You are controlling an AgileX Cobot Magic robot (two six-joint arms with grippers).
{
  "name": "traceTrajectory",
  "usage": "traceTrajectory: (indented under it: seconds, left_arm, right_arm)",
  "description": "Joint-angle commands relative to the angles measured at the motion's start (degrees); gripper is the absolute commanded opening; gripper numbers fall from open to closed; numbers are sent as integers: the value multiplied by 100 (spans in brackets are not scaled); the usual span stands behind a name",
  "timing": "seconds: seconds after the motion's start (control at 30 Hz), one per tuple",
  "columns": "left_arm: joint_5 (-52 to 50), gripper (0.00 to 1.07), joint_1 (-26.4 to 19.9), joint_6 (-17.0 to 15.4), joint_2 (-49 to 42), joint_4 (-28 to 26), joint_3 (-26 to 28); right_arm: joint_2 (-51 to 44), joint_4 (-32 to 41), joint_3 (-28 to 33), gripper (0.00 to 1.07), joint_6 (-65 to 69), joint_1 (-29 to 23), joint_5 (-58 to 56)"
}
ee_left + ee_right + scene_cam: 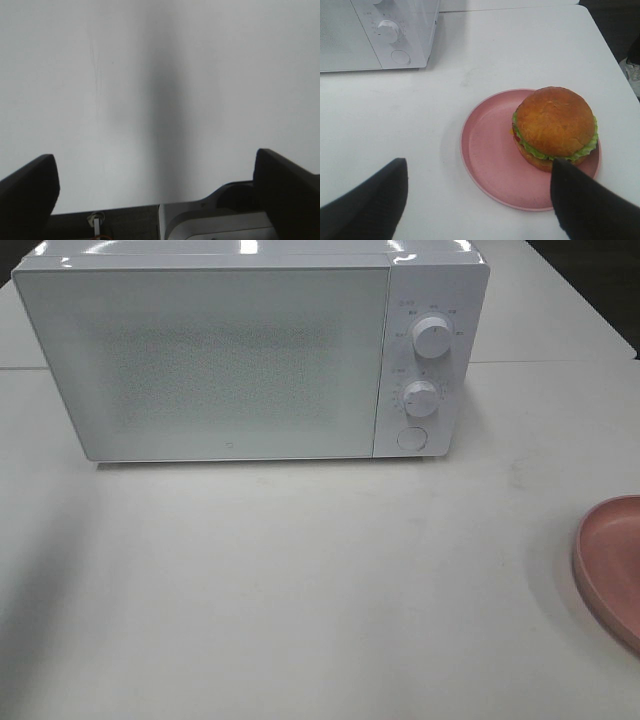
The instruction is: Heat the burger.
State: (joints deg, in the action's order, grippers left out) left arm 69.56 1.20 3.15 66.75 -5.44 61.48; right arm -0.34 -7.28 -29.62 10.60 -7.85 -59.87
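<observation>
Right gripper: jaws spread wide, nothing between them; both dark fingers show at the near edge of the right wrist view, hanging above the table. One finger overlaps the near edge of the burger and the plate rim in that view; contact cannot be told.

Left gripper: jaws wide apart, released, holding nothing. Its wrist view shows bare white surface crossed by a soft dark shadow band between the two dark fingers.

Container 1: pink plate, round, shallow, raised rim, flat on the table. Contents: the burger, sitting off-centre, toward the right side of the plate in the right wrist view. The rest of the plate floor is bare. In the exterior high view only an arc of the plate enters at the right edge; the burger is out of that frame.

Container 2: white microwave, standing at the far side of the table, door shut. The frosted door panel hides the inside. Two round knobs stacked on its right control panel, a round button under them.

Burger appearance: upright, domed golden-brown top bun, slightly glossy. Ruffled green lettuce projects all round beneath it. Lower bun visible under the lettuce. A hint of yellow and red shows at the side toward the plate centre.
</observation>
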Motion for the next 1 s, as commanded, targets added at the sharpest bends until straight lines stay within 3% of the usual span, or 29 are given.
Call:
traceTrajectory:
  seconds: [0.03, 0.1, 0.13, 0.2, 0.23, 0.27, 0.33, 0.53, 1.0]
  left_arm:
    - [-34, 98, -17, -201, -596, 201, -808]
    - [-115, 98, -17, -241, -745, 201, -974]
    - [-309, 98, -17, -315, -1049, 212, -1398]
    - [-390, 98, -17, -315, -1169, 212, -1570]
    - [-481, 98, -17, -315, -1467, 212, -1977]
    - [-481, 98, -17, -315, -1467, 212, -1977]
    - [-602, 98, -17, -315, -1839, 218, -2475]
    - [-859, 98, -17, -315, -2710, 235, -3209]
    - [-1031, 98, -17, -315, -5025, 212, -3289]
  right_arm:
    - [-149, -23, 11, 75, -23, 40, 34]
    - [-149, -23, 11, 75, -23, 40, 34]
    - [-149, -23, 11, 75, -23, 40, 34]
    - [-149, -23, 11, 75, -23, 40, 34]
    - [-149, -23, 11, 75, -23, 40, 34]
    - [-149, -23, 11, 75, -23, 40, 34]
    - [-149, -23, 11, 75, -23, 40, 34]
    - [-149, -23, 11, 75, -23, 40, 34]
    - [-149, -23, 11, 75, -23, 40, 34]
